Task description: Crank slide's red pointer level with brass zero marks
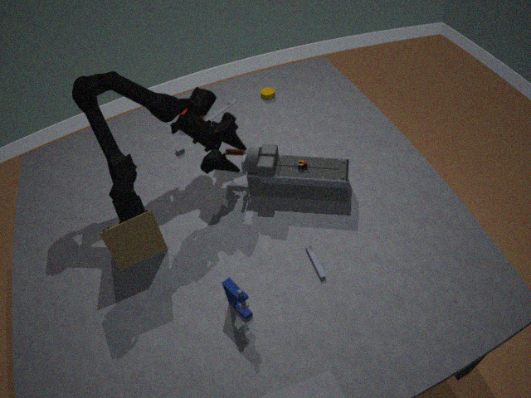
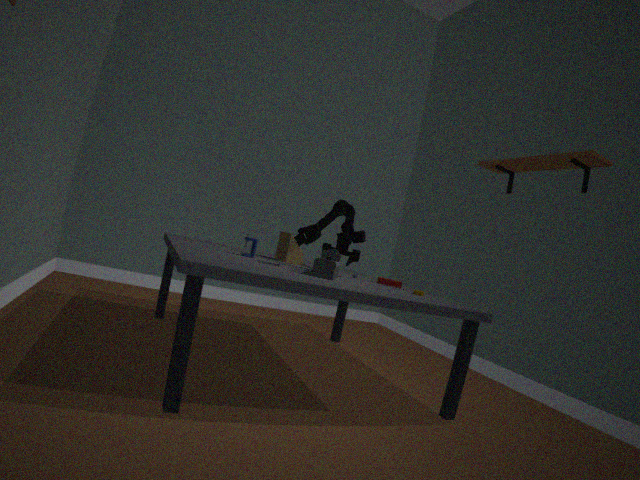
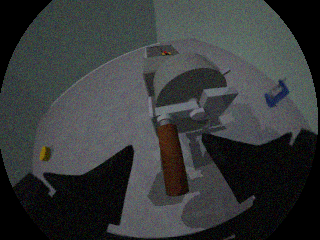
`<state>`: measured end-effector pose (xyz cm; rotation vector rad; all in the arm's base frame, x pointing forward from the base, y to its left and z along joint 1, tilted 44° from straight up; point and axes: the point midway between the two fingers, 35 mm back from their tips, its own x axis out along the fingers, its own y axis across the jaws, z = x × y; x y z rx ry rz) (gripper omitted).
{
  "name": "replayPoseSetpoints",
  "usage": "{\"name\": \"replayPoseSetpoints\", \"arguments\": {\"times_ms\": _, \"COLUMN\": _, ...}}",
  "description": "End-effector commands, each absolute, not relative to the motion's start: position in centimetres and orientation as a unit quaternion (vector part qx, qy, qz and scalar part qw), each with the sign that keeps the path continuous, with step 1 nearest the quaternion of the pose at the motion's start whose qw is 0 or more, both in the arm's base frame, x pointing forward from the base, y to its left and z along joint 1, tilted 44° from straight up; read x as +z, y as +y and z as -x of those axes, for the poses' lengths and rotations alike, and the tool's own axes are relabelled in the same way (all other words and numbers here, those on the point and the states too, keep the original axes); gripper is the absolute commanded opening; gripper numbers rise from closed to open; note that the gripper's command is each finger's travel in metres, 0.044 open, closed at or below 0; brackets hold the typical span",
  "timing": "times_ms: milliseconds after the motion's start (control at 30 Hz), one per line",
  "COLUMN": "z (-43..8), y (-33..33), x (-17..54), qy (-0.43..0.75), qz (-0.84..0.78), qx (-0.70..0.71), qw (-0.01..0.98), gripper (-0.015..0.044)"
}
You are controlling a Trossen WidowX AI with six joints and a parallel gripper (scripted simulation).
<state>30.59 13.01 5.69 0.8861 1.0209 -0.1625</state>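
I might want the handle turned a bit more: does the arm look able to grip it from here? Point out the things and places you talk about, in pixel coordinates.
Probably yes: the gripper (image 1: 238,160) (image 3: 168,143) is open, with the brown handle (image 1: 234,152) (image 3: 172,160) between its fingers and nothing visible blocking them.
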Motion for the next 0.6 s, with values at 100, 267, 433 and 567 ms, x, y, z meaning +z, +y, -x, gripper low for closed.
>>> {"name": "replayPoseSetpoints", "arguments": {"times_ms": 100, "z": -31.0, "y": 11.5, "x": 7.3, "qy": 0.472, "qz": -0.409, "qx": -0.075, "qw": 0.777, "gripper": 0.044}}
{"name": "replayPoseSetpoints", "arguments": {"times_ms": 267, "z": -31.1, "y": 9.8, "x": 9.0, "qy": 0.472, "qz": -0.409, "qx": -0.075, "qw": 0.778, "gripper": 0.044}}
{"name": "replayPoseSetpoints", "arguments": {"times_ms": 433, "z": -31.4, "y": 8.8, "x": 10.0, "qy": 0.472, "qz": -0.408, "qx": -0.076, "qw": 0.778, "gripper": 0.044}}
{"name": "replayPoseSetpoints", "arguments": {"times_ms": 567, "z": -31.9, "y": 6.8, "x": 12.0, "qy": 0.472, "qz": -0.407, "qx": -0.078, "qw": 0.778, "gripper": 0.044}}
